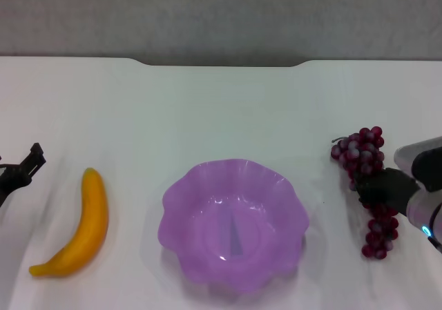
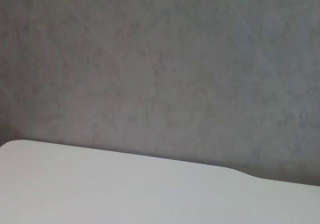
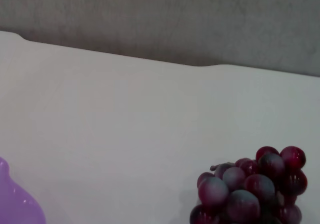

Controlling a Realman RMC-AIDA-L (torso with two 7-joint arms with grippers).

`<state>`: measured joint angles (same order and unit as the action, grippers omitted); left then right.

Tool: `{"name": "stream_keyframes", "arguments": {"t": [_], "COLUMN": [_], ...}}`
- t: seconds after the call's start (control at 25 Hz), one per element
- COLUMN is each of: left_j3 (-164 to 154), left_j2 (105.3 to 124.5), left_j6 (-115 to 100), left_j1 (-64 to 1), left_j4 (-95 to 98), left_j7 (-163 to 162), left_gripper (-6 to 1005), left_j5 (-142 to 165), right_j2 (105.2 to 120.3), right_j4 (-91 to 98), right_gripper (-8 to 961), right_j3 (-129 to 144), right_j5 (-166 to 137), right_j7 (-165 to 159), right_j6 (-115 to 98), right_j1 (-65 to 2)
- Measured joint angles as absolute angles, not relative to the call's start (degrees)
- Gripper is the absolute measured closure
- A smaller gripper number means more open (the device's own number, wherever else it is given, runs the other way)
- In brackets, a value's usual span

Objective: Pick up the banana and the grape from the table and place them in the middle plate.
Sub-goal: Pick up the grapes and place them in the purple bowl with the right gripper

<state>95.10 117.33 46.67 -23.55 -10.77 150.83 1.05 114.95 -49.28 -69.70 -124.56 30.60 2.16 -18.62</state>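
Note:
The banana (image 1: pixel 77 228) lies on the white table (image 1: pixel 221 110) at the left, curved and yellow-orange. The light purple middle plate (image 1: pixel 181 198) stands in the front centre with nothing in it. The grape (image 1: pixel 364 149) is a dark red bunch lying at the right; its stem end also shows in the right wrist view (image 3: pixel 252 189). My right gripper (image 1: pixel 382 188) is down over the middle of the bunch and hides that part. My left gripper (image 1: pixel 17 172) is at the far left edge, left of the banana and apart from it.
The table's far edge has a notch (image 1: pixel 221 63) with a grey wall behind it. The left wrist view shows only the table's far edge (image 2: pixel 150 184) and the wall. The plate's rim shows in the right wrist view (image 3: pixel 15 204).

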Motion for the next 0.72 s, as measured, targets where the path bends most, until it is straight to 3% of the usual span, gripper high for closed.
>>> {"name": "stream_keyframes", "arguments": {"t": [0.28,0.72], "left_j3": [95.1,95.09], "left_j2": [117.33,117.33], "left_j6": [46.67,46.67], "left_j1": [-23.49,-23.46], "left_j4": [-10.71,-10.66], "left_j7": [150.86,150.91], "left_gripper": [108,109], "left_j5": [1.01,0.96], "right_j2": [115.03,114.99], "right_j4": [-48.97,-47.77], "right_gripper": [734,741], "right_j3": [-65.76,-53.8], "right_j5": [-124.61,-127.11], "right_j7": [30.59,30.53], "right_j6": [-4.0,-28.43], "right_j1": [-17.84,-13.81]}}
